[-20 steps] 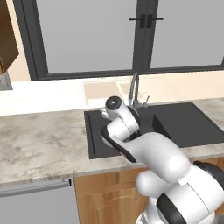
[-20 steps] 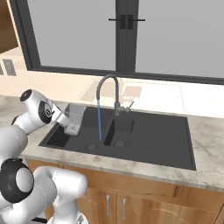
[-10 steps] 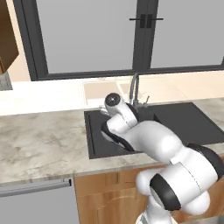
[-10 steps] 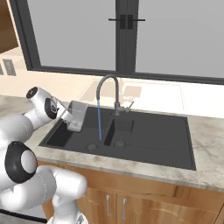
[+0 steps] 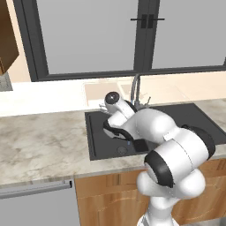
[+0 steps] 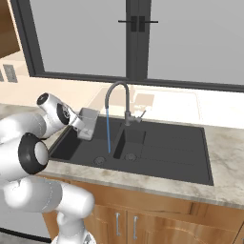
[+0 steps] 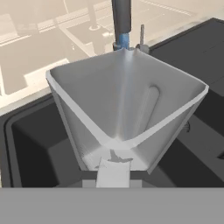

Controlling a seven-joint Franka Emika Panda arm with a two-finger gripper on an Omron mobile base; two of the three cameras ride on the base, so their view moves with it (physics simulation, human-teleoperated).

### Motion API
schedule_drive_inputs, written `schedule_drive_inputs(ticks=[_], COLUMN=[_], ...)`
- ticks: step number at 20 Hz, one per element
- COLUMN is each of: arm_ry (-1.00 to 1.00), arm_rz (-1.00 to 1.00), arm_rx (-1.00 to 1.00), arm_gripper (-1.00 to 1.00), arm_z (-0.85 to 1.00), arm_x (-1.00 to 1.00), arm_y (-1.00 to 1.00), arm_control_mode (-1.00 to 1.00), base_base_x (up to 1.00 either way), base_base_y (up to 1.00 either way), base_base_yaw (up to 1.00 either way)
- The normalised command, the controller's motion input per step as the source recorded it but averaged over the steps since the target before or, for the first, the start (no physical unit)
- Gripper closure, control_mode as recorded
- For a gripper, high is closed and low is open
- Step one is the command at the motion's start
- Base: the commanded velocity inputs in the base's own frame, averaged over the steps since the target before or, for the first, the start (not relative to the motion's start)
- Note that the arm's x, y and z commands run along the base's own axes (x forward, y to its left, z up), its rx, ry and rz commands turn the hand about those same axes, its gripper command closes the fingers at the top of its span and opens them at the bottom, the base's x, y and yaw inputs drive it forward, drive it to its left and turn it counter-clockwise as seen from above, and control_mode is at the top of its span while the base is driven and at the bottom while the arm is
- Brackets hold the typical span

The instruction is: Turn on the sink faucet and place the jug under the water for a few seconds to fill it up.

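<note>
The jug (image 6: 89,122), a small translucent grey squarish cup, hangs over the left compartment of the black sink (image 6: 167,153). My gripper (image 6: 80,125) is shut on its handle. The hand view looks into the jug's (image 7: 127,109) open mouth, and a long ridge shows on the right wall. The gripper (image 7: 113,171) holds the handle at the bottom of the view. The sink faucet (image 6: 125,97) arches over the basin, and a thin blue stream of water (image 6: 108,131) falls from its spout just to the right of the jug, a small gap apart. In the hand view the spout (image 7: 121,17) and water (image 7: 124,40) stand just beyond the jug's far rim.
A marble counter (image 6: 224,157) surrounds the sink, with a pale ledge and a dark-framed window (image 6: 136,38) behind it. In the left base view my white arm (image 5: 150,128) reaches across the sink (image 5: 95,132), with the faucet (image 5: 134,90) behind it. Wooden cabinet doors (image 6: 143,224) sit below.
My arm has swung the jug to the right over the left basin, closer to the water stream. The water keeps running and the grip is unchanged.
</note>
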Motion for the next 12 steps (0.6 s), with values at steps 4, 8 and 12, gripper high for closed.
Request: schedule_drive_inputs(ticks=[4, 8, 12], arm_ry=[0.00, 0.00, 0.00], arm_rz=[0.00, 0.00, 0.00], arm_rx=[0.00, 0.00, 0.03], arm_gripper=[1.00, 1.00, 1.00], arm_z=[-0.03, 0.00, 0.00], arm_x=[0.36, 0.38, 0.34], arm_y=[0.00, -0.02, -0.20], arm_control_mode=[-1.00, -1.00, -1.00], base_base_x=[0.00, 0.00, 0.00], base_base_y=[0.00, 0.00, 0.00], base_base_yaw=[0.00, 0.00, 0.00])
